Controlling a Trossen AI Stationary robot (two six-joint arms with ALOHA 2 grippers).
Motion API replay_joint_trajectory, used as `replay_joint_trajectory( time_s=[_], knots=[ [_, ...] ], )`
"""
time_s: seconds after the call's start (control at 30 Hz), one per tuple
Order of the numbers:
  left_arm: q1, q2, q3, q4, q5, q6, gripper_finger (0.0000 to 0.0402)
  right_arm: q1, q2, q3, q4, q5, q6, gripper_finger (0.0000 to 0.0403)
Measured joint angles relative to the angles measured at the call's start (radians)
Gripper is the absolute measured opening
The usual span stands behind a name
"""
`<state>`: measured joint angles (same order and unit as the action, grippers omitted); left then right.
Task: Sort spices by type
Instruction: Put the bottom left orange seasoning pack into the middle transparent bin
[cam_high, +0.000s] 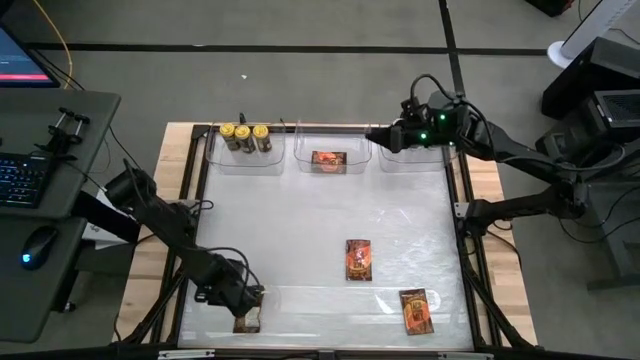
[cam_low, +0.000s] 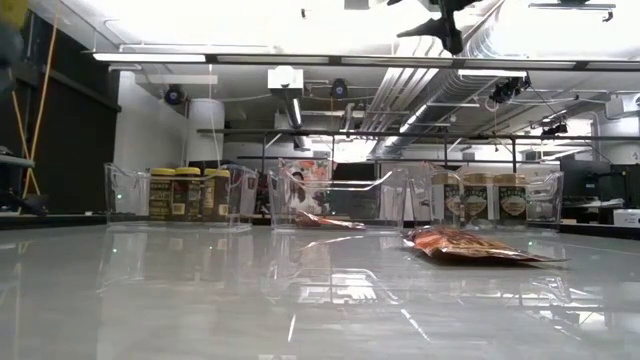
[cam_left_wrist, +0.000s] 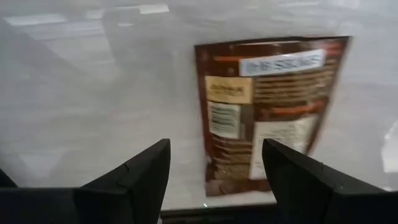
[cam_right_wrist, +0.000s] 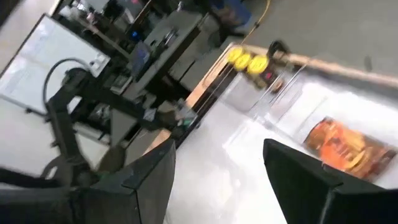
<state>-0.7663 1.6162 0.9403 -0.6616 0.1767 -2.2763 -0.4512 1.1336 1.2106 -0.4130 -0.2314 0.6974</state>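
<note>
Three spice packets lie flat on the table: a brown one (cam_high: 247, 321) at the near left, one (cam_high: 359, 259) in the middle and one (cam_high: 417, 310) at the near right. My left gripper (cam_high: 246, 300) hangs open just above the brown packet (cam_left_wrist: 267, 112), pointing down, its left finger beside the packet and its right finger over the packet's near right part. Yellow-lidded jars (cam_high: 245, 136) stand in the far left bin and a packet (cam_high: 329, 160) lies in the middle bin. Tan-lidded jars (cam_low: 485, 195) stand in the right bin. My right gripper (cam_high: 385, 135) waits open, raised above the far right bin.
Three clear bins (cam_high: 245, 160) (cam_high: 325, 172) (cam_high: 415, 165) line the table's far edge. A dark frame rail (cam_high: 195, 230) runs along the table's sides. The glossy table top between the bins and the loose packets is bare. A desk with a keyboard (cam_high: 20, 180) stands to the left.
</note>
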Motion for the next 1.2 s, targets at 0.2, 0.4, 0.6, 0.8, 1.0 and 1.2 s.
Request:
replay_joint_trajectory(
  time_s=[0.2,0.4,0.6,0.8,1.0,1.2],
  knots=[
    [-0.001,0.069,-0.01,0.047,-0.005,0.006,0.0241,0.057,0.0,0.0,-0.021,0.006,0.078,0.0238],
    [-0.003,0.128,-0.005,0.129,-0.047,0.007,0.0241,0.095,0.0,0.0,-0.018,0.105,0.147,0.0238],
    [-0.003,0.16,-0.004,0.123,-0.076,0.08,0.0212,0.1,0.0,0.0,-0.017,0.16,0.203,0.0238],
    [-0.001,0.16,-0.002,0.088,-0.137,0.108,0.0068,0.1,0.0,0.0,-0.016,0.179,0.204,0.0238],
    [0.05,0.103,-0.013,-0.011,-0.322,0.201,0.0024,0.1,0.0,0.0,-0.016,0.179,0.2,0.0238],
    [0.259,-0.104,-0.015,-0.13,-0.506,0.635,0.0004,0.097,0.0,0.0,-0.006,0.184,0.193,0.0238]
  ],
)
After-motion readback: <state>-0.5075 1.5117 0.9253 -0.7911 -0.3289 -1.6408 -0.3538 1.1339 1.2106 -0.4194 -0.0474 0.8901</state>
